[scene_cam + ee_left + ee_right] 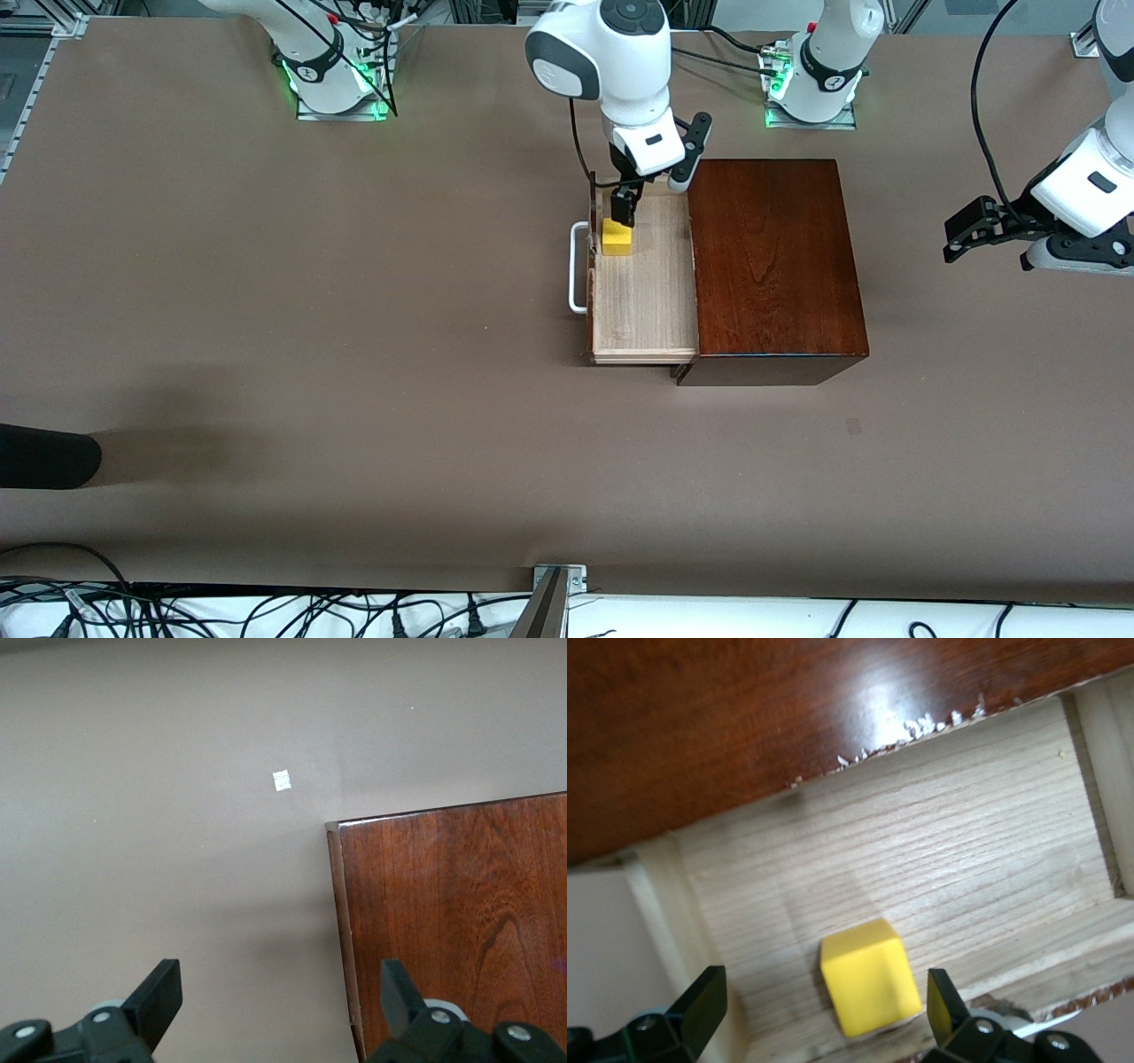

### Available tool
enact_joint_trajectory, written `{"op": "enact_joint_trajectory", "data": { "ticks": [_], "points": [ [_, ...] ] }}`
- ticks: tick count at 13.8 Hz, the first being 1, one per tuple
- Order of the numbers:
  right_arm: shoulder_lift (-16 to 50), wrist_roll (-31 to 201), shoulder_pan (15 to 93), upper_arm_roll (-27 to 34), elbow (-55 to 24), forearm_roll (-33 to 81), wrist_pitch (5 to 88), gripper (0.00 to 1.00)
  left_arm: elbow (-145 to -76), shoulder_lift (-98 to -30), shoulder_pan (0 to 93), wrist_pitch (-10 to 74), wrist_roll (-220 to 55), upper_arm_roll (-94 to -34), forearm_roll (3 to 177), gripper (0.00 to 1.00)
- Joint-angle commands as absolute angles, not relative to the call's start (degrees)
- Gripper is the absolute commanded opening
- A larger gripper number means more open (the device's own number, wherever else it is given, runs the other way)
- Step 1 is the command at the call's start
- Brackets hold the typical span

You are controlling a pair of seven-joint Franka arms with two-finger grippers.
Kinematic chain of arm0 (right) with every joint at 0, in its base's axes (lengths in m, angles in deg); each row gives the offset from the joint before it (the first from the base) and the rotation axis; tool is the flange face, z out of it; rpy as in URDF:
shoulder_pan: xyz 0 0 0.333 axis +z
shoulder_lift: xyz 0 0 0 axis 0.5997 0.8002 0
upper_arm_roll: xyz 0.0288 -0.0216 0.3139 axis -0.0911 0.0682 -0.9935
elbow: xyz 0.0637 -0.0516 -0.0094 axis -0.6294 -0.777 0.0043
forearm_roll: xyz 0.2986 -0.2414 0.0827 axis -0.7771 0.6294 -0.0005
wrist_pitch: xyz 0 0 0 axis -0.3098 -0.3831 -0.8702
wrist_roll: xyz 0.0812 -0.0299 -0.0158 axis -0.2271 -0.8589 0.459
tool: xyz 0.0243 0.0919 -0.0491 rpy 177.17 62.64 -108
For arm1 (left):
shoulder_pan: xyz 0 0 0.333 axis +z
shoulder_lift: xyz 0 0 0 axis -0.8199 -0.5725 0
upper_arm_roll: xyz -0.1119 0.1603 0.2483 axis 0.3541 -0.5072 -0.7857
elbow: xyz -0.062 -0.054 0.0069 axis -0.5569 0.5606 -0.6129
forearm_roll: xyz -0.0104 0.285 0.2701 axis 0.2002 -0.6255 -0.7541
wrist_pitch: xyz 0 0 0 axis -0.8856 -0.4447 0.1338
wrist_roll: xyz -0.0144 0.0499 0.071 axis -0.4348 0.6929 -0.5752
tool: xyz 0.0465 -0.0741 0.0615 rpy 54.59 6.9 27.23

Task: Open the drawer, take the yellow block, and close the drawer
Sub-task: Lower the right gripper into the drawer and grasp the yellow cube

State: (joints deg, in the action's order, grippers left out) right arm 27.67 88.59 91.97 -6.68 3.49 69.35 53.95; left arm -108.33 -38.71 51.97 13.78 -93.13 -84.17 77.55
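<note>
Wide brown table point(354, 354), cables along the edge nearest the front camera; on it a dark reddish-brown wooden box point(775, 266), with the drawer point(642, 301) pulled out toward the right arm's end, white bar handle point(578, 268) at its front; inside, on the pale wood near the drawer front, the yellow block point(617, 237); right gripper point(819, 1001) lowered over it, fingers point(704, 997) spread wide on both sides, not yet touching; left gripper point(279, 992) waiting above the table by the box's corner, fingers also spread; risk, probably: a finger catching the drawer front during descent, or an off-centre closing that pushes the block aside instead of pinching it.
</note>
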Motion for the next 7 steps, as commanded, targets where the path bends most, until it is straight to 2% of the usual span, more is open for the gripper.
{"op": "enact_joint_trajectory", "data": {
  "ticks": [1, 7],
  "points": [
    [29.0, 94.6, 92.2, -6.3, 5.7, 72.3, 51.4, 1.0, -108.1, -38.7, 52.0, 13.2, -94.9, -84.4, 78.9, 1.0],
    [30.8, 98.8, 91.9, -6.2, 5.7, 72.5, 50.1, 1.0, -108.0, -38.7, 53.1, 11.7, -94.9, -84.4, 79.0, 1.0]
  ]
}}
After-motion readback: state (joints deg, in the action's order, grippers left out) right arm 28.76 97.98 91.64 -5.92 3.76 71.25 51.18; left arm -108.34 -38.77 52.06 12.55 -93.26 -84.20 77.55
